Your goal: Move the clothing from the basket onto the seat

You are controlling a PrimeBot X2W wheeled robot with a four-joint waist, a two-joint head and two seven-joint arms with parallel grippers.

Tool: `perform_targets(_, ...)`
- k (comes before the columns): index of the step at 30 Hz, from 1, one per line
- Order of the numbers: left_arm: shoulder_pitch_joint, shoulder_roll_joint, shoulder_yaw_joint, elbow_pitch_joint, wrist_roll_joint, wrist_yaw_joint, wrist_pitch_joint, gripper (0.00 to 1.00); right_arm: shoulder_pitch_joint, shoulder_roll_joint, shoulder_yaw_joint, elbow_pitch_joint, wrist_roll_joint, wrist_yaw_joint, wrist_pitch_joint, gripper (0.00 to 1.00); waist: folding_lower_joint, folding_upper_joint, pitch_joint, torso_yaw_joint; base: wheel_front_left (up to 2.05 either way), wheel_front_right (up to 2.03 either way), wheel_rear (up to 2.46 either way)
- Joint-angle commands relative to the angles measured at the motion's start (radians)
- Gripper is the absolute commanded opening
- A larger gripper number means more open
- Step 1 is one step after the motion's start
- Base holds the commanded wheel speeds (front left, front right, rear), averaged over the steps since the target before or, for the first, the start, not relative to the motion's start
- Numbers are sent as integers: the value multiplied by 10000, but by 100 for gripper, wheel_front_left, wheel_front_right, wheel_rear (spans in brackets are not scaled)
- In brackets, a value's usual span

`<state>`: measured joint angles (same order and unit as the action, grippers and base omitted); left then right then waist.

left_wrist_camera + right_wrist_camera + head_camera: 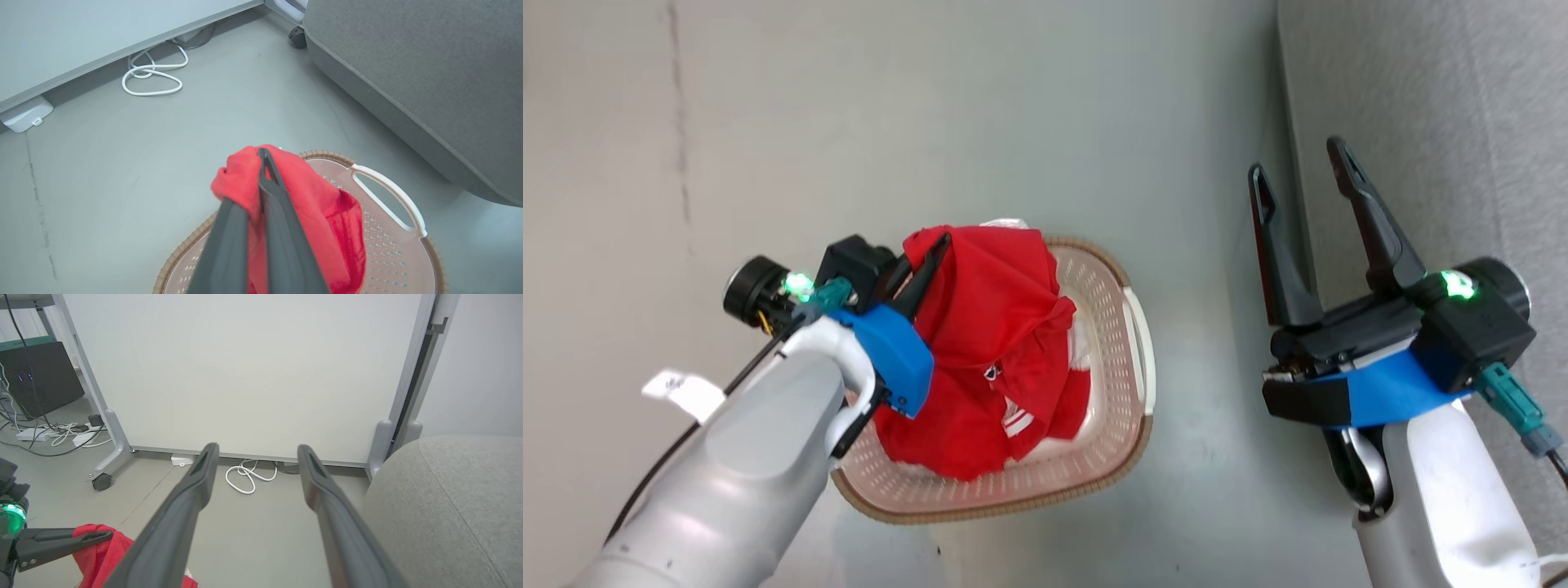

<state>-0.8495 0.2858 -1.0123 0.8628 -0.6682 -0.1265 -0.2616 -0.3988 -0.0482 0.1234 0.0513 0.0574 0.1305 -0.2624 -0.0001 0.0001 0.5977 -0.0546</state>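
**Left claw clamped on red fabric, right claw wide and empty**

Head: left gripper point(935, 249) is pinched tight on a bunch of the clothing point(988, 327). The rest drapes down into the basket point(1013, 506) on the floor. Right gripper point(1297, 161) is spread wide with nothing in it, near the seat point(1421, 122).

Left wrist: fingers point(282, 228) are closed on red fabric above the basket, seat close by.

Right wrist: fingers point(184, 498) are apart and bare, seat at right.

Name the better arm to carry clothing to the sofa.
Left: the left gripper is shut on the bright red garment over the cream perforated basket; the right gripper is open, empty, by the grey fabric sofa.
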Motion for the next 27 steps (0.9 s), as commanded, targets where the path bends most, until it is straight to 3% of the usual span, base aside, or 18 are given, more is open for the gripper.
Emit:
perform_targets(1,464,114,560,-437,408,54,-47,0,296,-37,-55,114,100,5,-38,100,1,-1,-1121,253,0,0,0)
perform_targets(14,2469,-3,4283,-4061,2875,65,-50,0,1236,-37,-197,416,311,5,-37,100,1,-1,-3204,585,0,0,0)
perform_targets(22,2472,-504,5271,-5838,3699,-41,-51,0,1515,-36,-123,451,383,5,-38,100,1,-1,-3915,650,0,0,0)
perform_targets(27,2088,-810,5389,-6497,3898,-33,-49,0,1636,-37,-81,435,413,5,-38,100,1,-1,-4150,649,0,0,0)
